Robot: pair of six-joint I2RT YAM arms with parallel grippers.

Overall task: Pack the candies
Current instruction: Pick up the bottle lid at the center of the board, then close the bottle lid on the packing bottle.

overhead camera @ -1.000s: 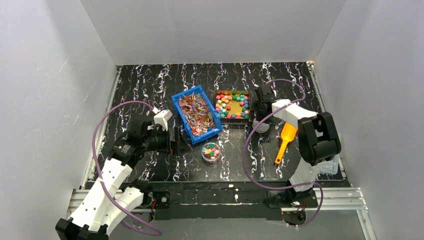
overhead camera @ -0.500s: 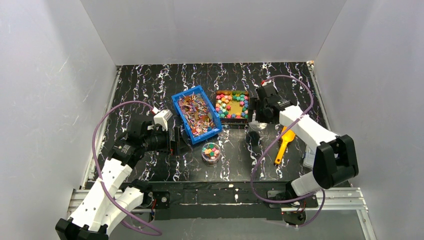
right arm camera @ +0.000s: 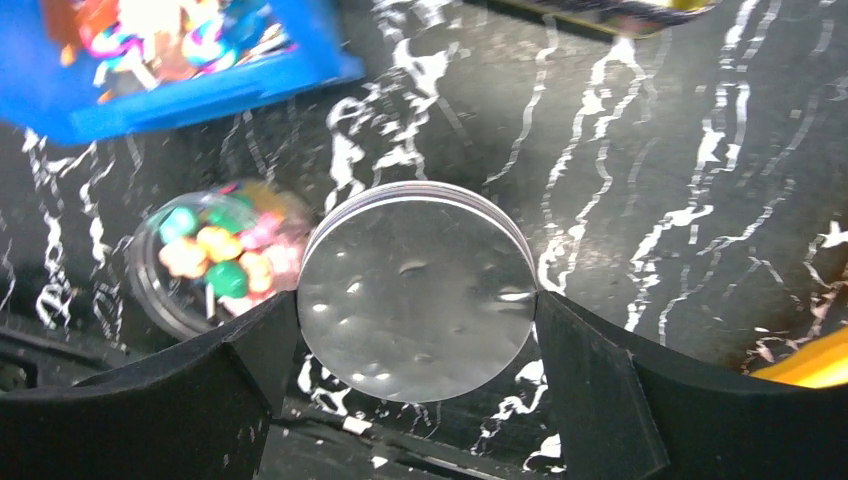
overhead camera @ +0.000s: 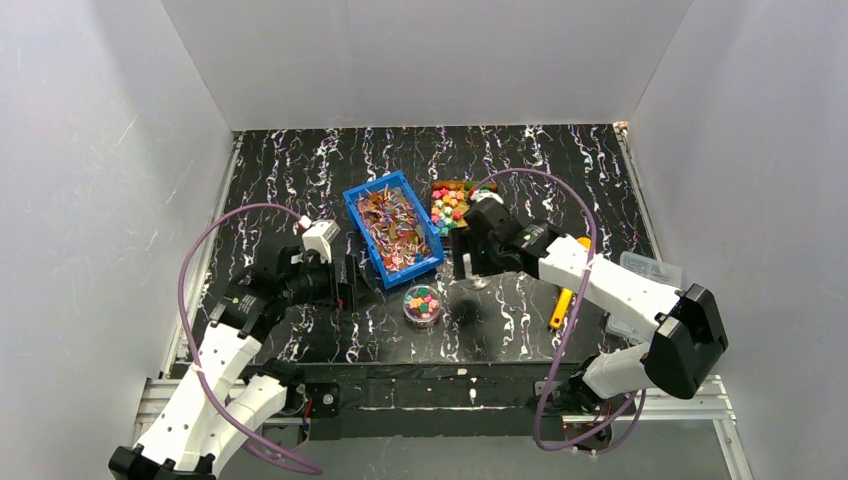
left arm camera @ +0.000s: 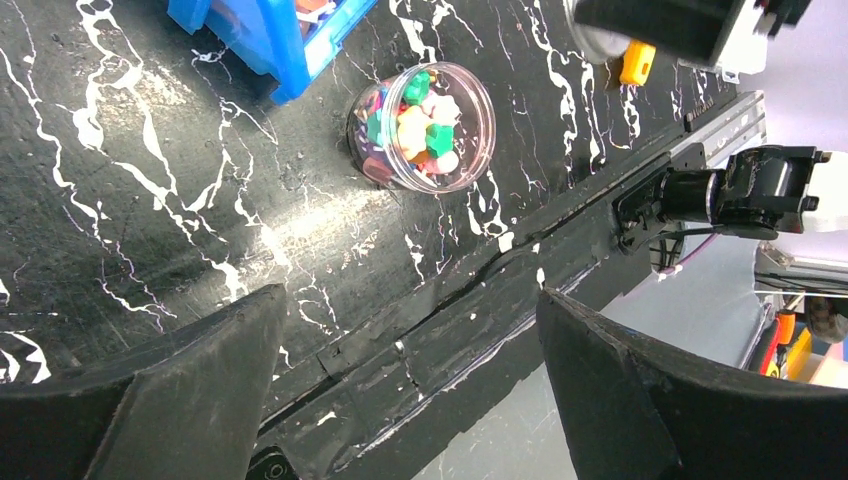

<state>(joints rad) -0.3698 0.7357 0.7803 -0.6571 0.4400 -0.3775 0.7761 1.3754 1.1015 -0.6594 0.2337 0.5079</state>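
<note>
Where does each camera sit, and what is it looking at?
Top: above and behind the arms, looking down on the table; left arm and right arm both show.
Left wrist: on the left arm, looking down at the jar of candies; its open fingers frame the bottom.
Right wrist: on the right arm, looking down at the lid gripped between its fingers, jar beyond.
Shared: all three show the jar.
</note>
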